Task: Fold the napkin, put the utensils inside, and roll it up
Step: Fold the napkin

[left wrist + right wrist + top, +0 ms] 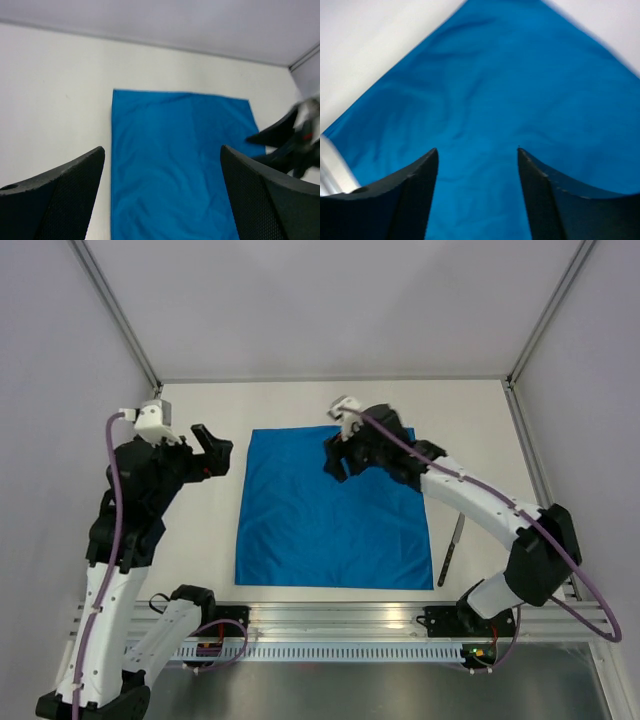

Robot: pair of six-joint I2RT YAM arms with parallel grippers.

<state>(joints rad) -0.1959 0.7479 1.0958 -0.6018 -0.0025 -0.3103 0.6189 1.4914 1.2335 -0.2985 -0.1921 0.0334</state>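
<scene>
Right gripper [336, 460], jaws apart like the left gripper [213, 441], hovers over the flat napkin [325, 525]; folding looks unstarted, needing a corner pinch.

In the top view, part of the napkin [320, 520] was hidden under the right gripper [338, 462], so I could not tell whether the fingers touched the cloth there. The knife [447, 558] was too small for me to tell handle from blade. Its far end ran up to the edge of the right arm [470, 495], and I could not see where it finished. On the left wrist camera the bottom of the picture cut off the napkin's near edge, and the right gripper was only a dark blur at the right side. On the right wrist camera I could not identify a pale blurred shape [330, 167] at the left edge.
</scene>
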